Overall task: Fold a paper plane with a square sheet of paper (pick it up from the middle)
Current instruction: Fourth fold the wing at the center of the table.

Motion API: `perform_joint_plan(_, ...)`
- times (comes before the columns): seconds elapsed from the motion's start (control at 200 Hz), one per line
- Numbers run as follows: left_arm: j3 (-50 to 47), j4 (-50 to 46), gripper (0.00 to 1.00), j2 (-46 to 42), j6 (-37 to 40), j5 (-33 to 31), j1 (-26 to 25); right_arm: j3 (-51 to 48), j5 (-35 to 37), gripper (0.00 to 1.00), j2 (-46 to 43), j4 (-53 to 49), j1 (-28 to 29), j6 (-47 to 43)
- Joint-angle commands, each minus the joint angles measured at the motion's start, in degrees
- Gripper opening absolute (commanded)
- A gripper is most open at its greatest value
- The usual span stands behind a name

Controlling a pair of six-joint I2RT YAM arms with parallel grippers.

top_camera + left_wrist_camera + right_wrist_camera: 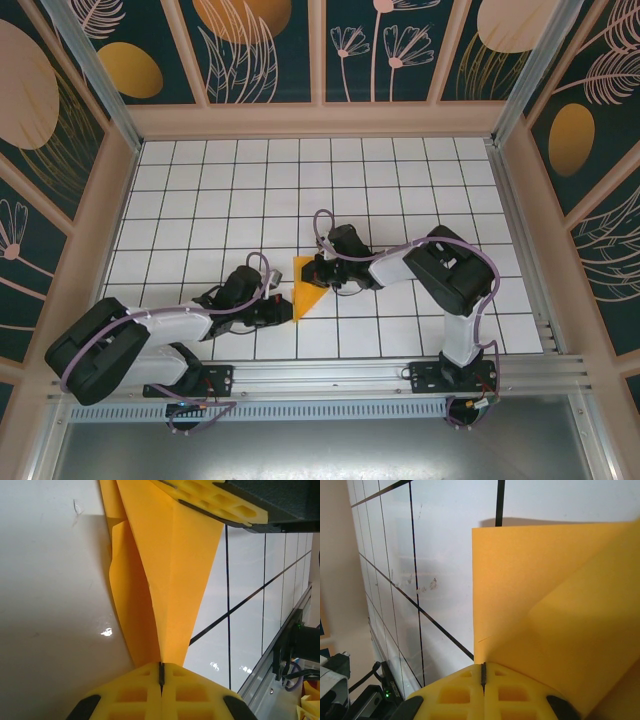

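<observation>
**Location.** The sheet of paper [303, 288] is toward the front of the tiled table [200, 190], directly between the two arms. It is not a flat square. From above it reads as a long triangle, with its wide end away from the arm bases and its point toward them.

**Left gripper** [276, 306]. The fingers are pressed together on the narrow point of the sheet. From its wrist, the paper runs out of the closed tips and widens toward the other gripper.

**Right gripper** [314, 270]. The fingers are likewise closed, pinching the wide end close to its edge.

**Assessment.** Gripping opposite ends appears meant to keep the sheet stretched along its lengthwise crease so the layers stay lined up. On one side a loose flap [122, 580] bows outward, so that fold does not look pressed flat. A shadow under the sheet suggests it is partly raised, but I cannot tell whether it touches the table.

**Progress.** I judge the work about mid-way, since the sheet is not yet a narrow dart.

**Risk.** The paper is thin, so pulling the ends apart could tear it or slip it from a pinch.
</observation>
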Motion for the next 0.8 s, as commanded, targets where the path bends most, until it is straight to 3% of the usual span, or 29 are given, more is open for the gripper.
perform_joint_plan(0.0, -0.51, -2.31, 0.0, 1.42, 1.82, 2.98, -0.27, -0.48, 3.95, 0.05, 2.85, -6.02, -0.08, -1.67)
perform_joint_plan(0.295, -1.34, -4.74, 0.06, 2.09, 3.05, 3.87, -0.27, -0.65, 5.48, 0.04, 3.33, -7.52, -0.08, -2.0)
perform_joint_plan(0.405, -1.94, -5.2, 0.15, 0.16, 2.53, 4.29, -0.34, -0.79, 5.61, 0.04, 3.41, -7.61, -0.08, -2.06)
perform_joint_plan(0.595, -2.06, -11.71, 0.25, -13.48, -1.93, -4.13, -0.29, -1.03, 5.73, 0.05, 3.24, -7.45, -0.04, -2.05)
perform_joint_plan(0.706, -2.05, -13.73, 0.25, -22.72, -5.04, -9.48, -0.33, -1.01, 5.58, 0.05, 3.33, -7.35, 0.0, -2.08)
perform_joint_plan(0.796, -2.37, -10.13, 0.2, -25.3, -7.54, -10.44, -0.27, -1.1, 5.58, 0.04, 3.29, -7.25, 0.0, -2.05)
